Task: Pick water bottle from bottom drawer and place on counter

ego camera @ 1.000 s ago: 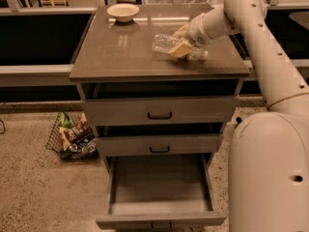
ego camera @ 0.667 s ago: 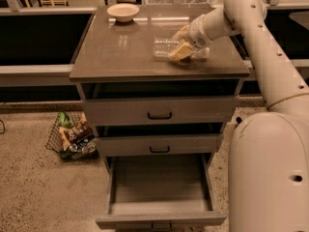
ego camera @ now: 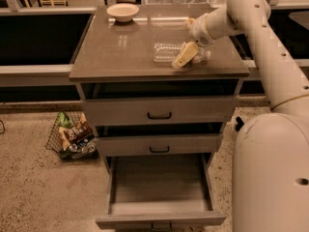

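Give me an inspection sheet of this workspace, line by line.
Surface: counter, glossy grey-brown, on top of the drawer cabinet.
Job's things: water bottle lying on its side on the counter; bottom drawer pulled open, nothing seen inside.
Clutter: cream bowl near the counter's far left corner.
Gripper: gripper at the bottle's right end, low over the counter.
Cables: nothing seen.
Surroundings: wire basket holding snack packets on the speckled floor, left of the cabinet.
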`<state>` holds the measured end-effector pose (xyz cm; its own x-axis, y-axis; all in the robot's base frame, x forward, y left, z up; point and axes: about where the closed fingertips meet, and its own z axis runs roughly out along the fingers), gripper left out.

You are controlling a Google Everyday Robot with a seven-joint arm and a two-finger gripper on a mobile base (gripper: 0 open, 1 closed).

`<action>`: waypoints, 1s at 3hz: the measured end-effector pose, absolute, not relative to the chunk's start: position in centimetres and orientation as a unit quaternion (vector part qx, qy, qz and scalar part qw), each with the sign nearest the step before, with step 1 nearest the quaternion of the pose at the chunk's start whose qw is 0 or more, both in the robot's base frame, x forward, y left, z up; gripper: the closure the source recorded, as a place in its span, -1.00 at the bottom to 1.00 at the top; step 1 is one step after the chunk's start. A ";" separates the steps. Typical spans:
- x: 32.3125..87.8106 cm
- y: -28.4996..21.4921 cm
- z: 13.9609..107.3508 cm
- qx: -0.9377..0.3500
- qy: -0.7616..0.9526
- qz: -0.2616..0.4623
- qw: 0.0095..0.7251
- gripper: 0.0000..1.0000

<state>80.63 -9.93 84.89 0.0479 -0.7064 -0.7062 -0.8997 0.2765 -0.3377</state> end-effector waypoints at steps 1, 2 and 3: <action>80.4 -12.0 86.6 -0.566 0.690 0.091 0.441 -1.00; 79.5 -13.6 88.0 -0.545 0.700 0.067 0.457 -1.00; 78.3 -14.7 89.2 -0.527 0.703 0.047 0.476 -1.00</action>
